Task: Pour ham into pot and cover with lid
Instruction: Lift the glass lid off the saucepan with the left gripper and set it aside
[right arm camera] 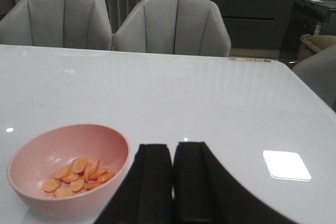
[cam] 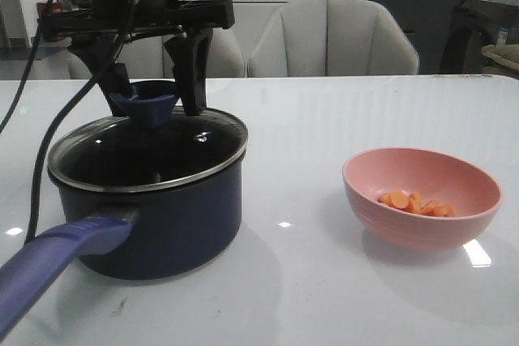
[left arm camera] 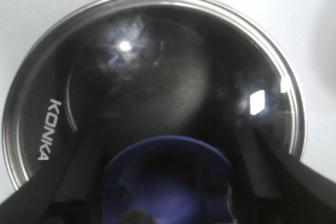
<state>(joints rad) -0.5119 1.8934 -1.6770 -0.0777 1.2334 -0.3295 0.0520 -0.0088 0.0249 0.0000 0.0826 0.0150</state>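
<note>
Left end effector straddles the flared blue knob of the round dark glass lid, its hold unclear to me, on the navy-blue saucepan. Orange ham slices sit right in the pink bowl, nearer my clenched right end effector.

Front view faces forward across table; left wrist view sits close overhead, right wrist view faces forward too.

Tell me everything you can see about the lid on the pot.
The lid is round dark glass with a shiny steel rim and a flared blue knob at its centre; white KONKA lettering shows near its edge in the left wrist view. It sits level on the navy pot, closing it. The left tool straddles the knob, fingers on either side; whether they press it is unclear. Ceiling lights reflect in the glass.
</note>
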